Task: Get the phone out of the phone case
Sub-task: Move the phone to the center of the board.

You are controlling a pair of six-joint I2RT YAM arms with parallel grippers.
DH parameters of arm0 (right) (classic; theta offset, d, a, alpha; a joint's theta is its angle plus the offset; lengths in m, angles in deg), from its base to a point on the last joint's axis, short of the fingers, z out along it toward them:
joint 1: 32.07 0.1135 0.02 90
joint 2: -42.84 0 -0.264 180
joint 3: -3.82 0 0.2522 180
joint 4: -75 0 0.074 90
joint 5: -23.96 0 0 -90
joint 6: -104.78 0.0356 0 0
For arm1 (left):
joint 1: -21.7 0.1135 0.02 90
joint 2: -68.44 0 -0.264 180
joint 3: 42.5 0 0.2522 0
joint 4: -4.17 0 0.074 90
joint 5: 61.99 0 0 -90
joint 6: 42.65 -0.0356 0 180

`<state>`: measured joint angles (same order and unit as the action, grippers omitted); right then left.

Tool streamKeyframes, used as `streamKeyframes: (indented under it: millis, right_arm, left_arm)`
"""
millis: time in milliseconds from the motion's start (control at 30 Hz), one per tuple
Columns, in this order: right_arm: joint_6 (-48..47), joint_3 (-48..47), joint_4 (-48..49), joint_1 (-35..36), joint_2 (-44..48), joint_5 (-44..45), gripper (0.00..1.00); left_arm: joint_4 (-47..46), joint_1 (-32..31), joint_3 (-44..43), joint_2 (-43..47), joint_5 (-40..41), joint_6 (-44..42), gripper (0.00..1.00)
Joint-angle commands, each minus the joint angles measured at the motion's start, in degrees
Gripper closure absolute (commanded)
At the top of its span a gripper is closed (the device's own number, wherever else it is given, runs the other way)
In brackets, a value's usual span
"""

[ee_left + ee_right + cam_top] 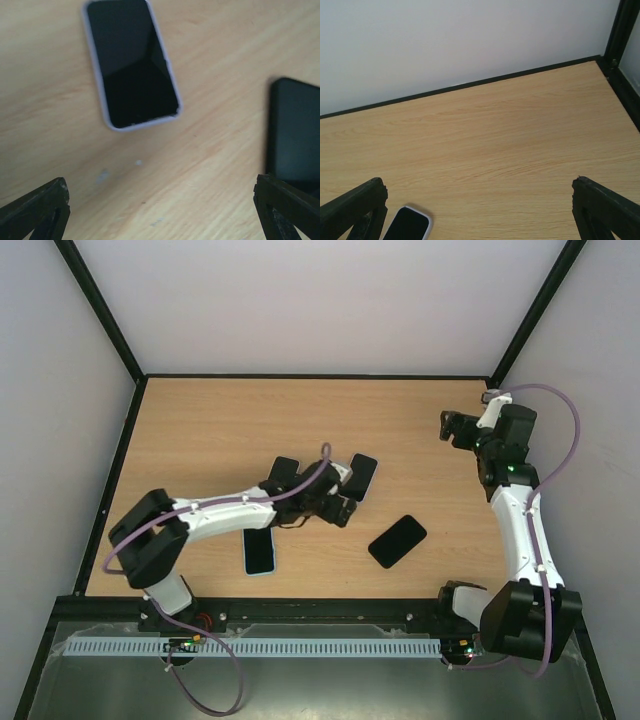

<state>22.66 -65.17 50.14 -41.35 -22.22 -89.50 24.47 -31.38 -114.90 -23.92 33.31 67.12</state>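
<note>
We see the left fingers [37, 210] spread wide and empty, left of the bare black phone [397, 541]. Up-left of that black phone, the phone [132, 60] lies flat on the table [200, 430], dark screen up, in its pale lavender phone case [142, 125]. Well up-right of it, the right fingers [355, 207] hang released.

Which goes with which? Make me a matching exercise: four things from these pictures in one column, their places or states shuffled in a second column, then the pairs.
1. left gripper
2. right gripper
3. black phone
4. phone in pale blue case

A. lies near the front edge, beside the left arm
B. open, near the far right corner
C. lies right of centre, touching nothing
D. open, over the middle of the table

Pairs: 1-D, 2-B, 3-C, 4-A.
</note>
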Motion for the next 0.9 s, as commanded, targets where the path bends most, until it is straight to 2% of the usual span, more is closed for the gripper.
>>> streamKeyframes:
  millis: [0,200,500,700,867]
  right_arm:
    - [-0.4,-0.7,-1.1,-0.6,0.1,-4.2,0.02]
    - [0.5,0.4,-1.1,-0.8,-0.7,-7.5,0.03]
    - [-0.2,2.3,-0.6,-0.9,1.4,-6.1,0.03]
    - [-1.1,2.6,-1.0,-1.0,2.7,-4.4,0.03]
    - [-2.0,2.4,-1.2,-1.0,1.6,-4.9,0.03]
  left_arm:
    - [0.1,-2.9,-3.9,-6.1,-6.2,-1.4,0.0]
    - [1.3,-7.9,-11.3,-14.8,-10.3,-4.3,0.0]
    - [8.8,-13.7,-26.7,-28.1,-10.1,-7.8,0.0]
    - [11.4,-18.6,-29.6,-32.1,0.6,-10.1,0.0]
    - [14.7,-19.4,-26.7,-31.3,8.9,-10.4,0.0]
